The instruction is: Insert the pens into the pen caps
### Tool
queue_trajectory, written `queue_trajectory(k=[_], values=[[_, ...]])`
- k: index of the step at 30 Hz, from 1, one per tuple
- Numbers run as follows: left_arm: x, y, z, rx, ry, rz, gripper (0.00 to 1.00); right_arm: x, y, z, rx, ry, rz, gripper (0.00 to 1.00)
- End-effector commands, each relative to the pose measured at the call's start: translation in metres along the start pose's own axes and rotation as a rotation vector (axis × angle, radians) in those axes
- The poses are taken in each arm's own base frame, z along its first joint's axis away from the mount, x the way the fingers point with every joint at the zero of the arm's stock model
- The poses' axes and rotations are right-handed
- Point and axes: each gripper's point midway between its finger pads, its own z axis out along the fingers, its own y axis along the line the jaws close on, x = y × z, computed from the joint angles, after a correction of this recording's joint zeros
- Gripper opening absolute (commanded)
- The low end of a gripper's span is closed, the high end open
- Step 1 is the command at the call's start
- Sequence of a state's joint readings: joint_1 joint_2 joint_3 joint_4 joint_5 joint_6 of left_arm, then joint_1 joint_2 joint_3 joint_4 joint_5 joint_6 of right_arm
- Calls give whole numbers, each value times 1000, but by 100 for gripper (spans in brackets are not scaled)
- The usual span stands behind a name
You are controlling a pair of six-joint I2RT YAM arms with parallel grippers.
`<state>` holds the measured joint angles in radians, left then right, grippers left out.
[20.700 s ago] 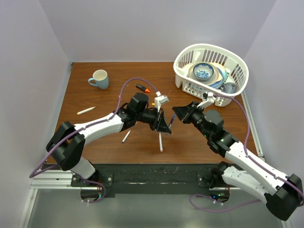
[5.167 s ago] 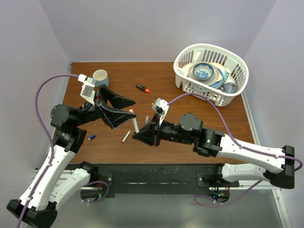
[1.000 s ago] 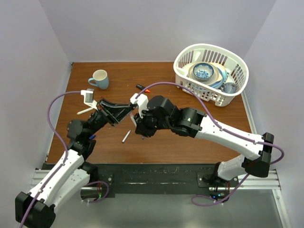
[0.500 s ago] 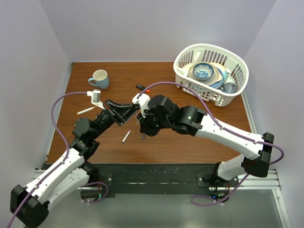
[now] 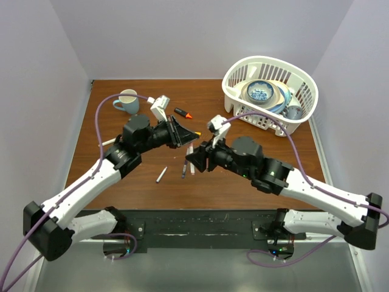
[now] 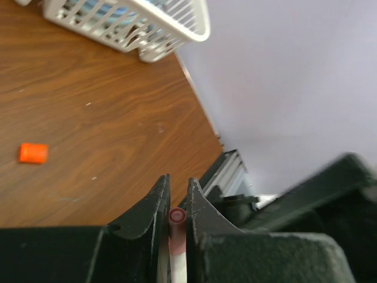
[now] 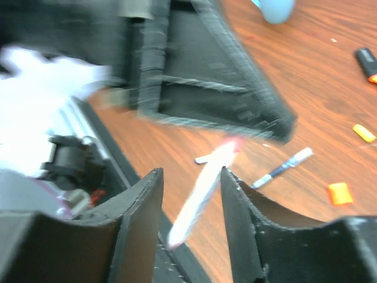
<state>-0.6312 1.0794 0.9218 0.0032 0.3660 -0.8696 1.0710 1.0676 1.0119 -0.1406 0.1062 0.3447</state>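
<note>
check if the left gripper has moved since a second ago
Yes. In the top view the left gripper has swung to the right, ending closer to the white basket than a second ago.

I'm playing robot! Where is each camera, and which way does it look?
Top external: high behind the arms, looking down on the brown wooden table; both arms show.
Left wrist: on the left arm, facing the white plastic basket; its jaws pinch a white pen with a pink end.
Right wrist: on the right arm, facing the left arm; its open jaws show.
Both wrists share that pen.
</note>
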Motion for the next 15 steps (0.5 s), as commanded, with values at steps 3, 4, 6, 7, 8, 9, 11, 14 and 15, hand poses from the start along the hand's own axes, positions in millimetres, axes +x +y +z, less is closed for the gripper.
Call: queue_trajectory(k=[3, 4, 6, 7, 8, 9, 11, 14, 15], values=[[-10, 53, 5, -200, 41, 47, 0, -12, 15, -42, -103, -157, 190, 54], [-11, 63, 4, -230, 45, 43, 0, -8, 13, -53, -108, -155, 203, 54], [-17, 85, 3, -280, 38, 61, 0, 9, 9, -61, -101, -115, 234, 57], [-17, 96, 3, -304, 41, 68, 0, 12, 8, -65, -99, -108, 247, 58], [-16, 105, 3, -330, 45, 76, 0, 10, 6, -74, -99, -122, 255, 59], [-15, 123, 6, -374, 56, 96, 0, 13, 5, -77, -98, -122, 261, 61], [-10, 142, 9, -431, 72, 114, 0, 10, 2, -86, -94, -144, 267, 72], [2, 177, 16, -516, 110, 117, 0, 9, -3, -91, -68, -141, 258, 79], [8, 189, 22, -534, 126, 116, 0, 7, -4, -92, -55, -143, 259, 79]])
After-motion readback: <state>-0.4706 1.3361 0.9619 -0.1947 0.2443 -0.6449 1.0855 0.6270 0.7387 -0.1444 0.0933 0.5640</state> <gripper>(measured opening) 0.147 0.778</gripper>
